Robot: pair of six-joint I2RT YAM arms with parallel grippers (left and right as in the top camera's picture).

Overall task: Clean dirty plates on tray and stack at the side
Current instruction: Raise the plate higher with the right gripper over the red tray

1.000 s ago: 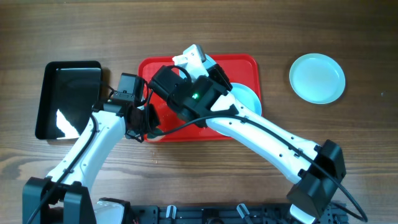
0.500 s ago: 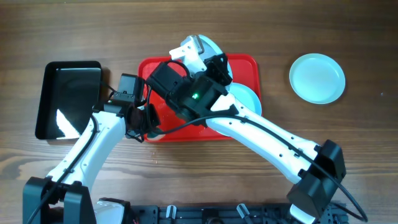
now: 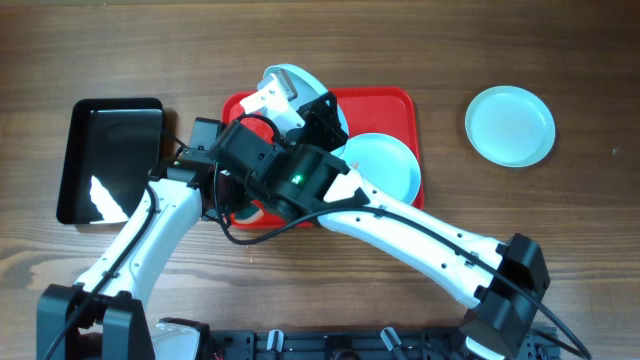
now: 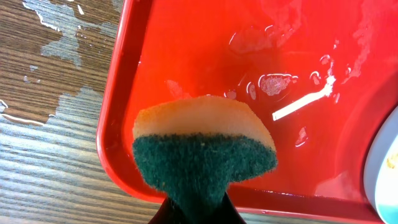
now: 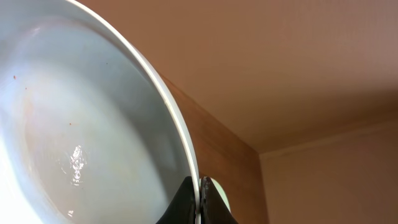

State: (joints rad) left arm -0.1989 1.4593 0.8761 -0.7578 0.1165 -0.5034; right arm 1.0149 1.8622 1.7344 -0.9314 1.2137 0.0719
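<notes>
Table (image 3: 560, 240): wood. The left wrist view shows wet patches just beside the tray's left rim.
Tray (image 3: 385, 105): one, red. We see its far right part from overhead and its wet left end up close. The right arm hides the middle.
Black tray (image 3: 110, 150): one, left of the tray and apart from it. The left arm crosses its right edge.
Plates: we count three.
Side plate (image 3: 510, 125): flat on the table, well right of the tray, in full view.
Tray plate (image 3: 385, 165): lies in the tray's right half, its left edge under the right arm.
Held plate (image 3: 285, 82): tilted up over the tray's far edge, its lower part hidden. The right wrist view cuts it off.
Sponge (image 4: 202, 149): one, orange above green, over the tray's near left corner. We cannot tell whether it touches.
Left gripper (image 4: 196, 210): pinching the sponge, its fingers barely in frame.
Right gripper (image 5: 200, 202): clamped narrow on the held plate's rim.
</notes>
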